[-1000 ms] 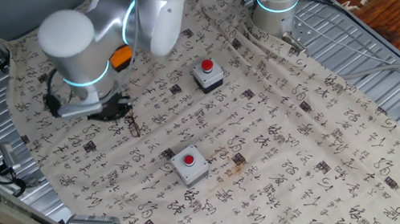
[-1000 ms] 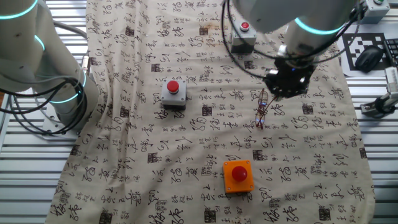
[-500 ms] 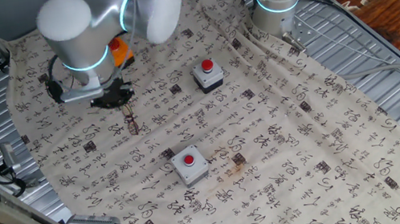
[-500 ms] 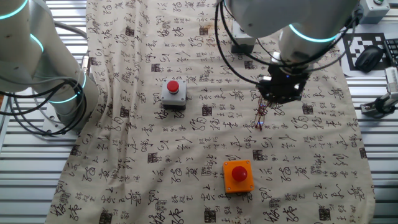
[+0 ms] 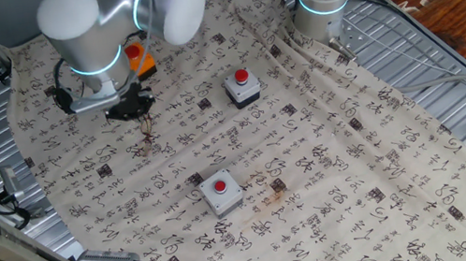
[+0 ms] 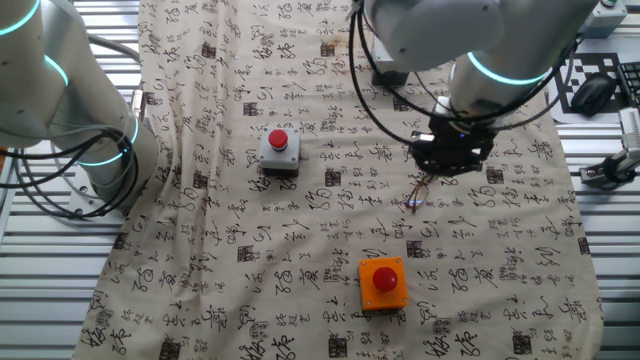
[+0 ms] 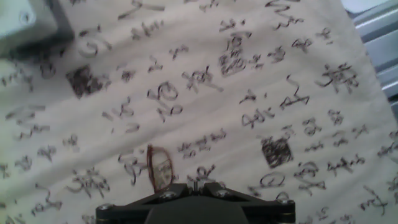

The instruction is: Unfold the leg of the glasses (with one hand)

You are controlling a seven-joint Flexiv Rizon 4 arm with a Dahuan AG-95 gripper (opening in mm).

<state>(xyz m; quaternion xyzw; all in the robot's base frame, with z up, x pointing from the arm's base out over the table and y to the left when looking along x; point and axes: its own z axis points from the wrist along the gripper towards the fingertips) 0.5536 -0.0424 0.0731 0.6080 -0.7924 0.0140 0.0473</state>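
Under pincer [image 6: 437, 170] | glasses [image 7: 159, 169] partly hidden | jaws unclear

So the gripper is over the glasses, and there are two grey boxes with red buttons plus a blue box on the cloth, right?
Not quite: the third box is orange, not blue, as the other fixed view shows. The gripper is over the glasses, and both grey boxes carry red buttons on the cloth.

A cloth [image 5: 333, 161] printed with black characters is spread over the table. On it, two grey button boxes [image 5: 242, 88] [image 5: 221, 192] and an orange button box [image 6: 383, 282] are placed well apart.
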